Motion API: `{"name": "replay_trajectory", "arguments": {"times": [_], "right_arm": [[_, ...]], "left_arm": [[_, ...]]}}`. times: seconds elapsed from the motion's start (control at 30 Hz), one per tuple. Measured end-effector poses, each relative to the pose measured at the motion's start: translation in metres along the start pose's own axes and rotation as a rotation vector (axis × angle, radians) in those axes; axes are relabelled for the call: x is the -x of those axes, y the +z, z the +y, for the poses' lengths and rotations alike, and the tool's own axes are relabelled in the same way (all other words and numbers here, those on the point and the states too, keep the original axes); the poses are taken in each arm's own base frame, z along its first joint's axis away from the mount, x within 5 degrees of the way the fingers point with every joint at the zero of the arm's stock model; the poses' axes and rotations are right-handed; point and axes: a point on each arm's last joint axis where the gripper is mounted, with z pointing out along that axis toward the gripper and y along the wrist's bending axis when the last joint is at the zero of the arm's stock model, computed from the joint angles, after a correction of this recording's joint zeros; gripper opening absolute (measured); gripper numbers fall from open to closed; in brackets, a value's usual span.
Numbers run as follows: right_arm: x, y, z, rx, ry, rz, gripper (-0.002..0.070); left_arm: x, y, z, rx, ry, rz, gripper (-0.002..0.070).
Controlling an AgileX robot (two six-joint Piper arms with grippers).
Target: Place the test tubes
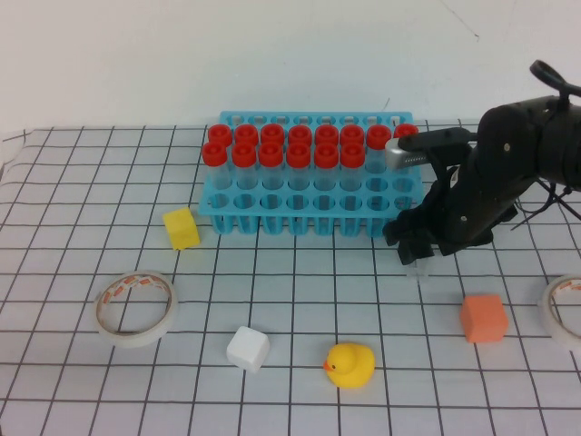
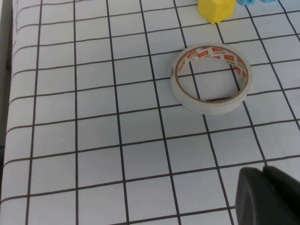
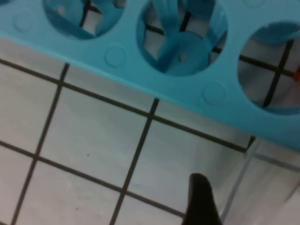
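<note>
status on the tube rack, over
left gripper shut, parked by tape roll. right gripper low at rack front right corner. capped tubes in back rows, front holes empty. orange cube nearby, apart.

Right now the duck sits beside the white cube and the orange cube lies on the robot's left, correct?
No. The high view shows the orange cube on the robot's right, near the right gripper at the rack; the left gripper, shut, hovers by the tape roll. The rest holds.
</note>
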Motion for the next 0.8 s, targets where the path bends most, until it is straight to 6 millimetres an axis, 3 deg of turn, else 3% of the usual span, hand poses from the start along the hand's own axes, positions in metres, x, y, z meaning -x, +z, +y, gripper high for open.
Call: {"name": "replay_trajectory", "arguments": {"times": [0.3, 0.57, 0.8], "right_arm": [[-0.003, 0.005, -0.002, -0.028, -0.056, 0.032, 0.0427], [-0.004, 0.004, -0.006, -0.068, -0.098, 0.055, 0.0235], [0.002, -0.008, -0.008, -0.107, -0.127, 0.090, 0.0236]], "left_arm": [[0.000, 0.000, 0.000, 0.000, 0.000, 0.000, -0.0001], [0.000, 0.000, 0.000, 0.000, 0.000, -0.002, -0.0001], [0.000, 0.000, 0.000, 0.000, 0.000, -0.002, -0.0001]]}}
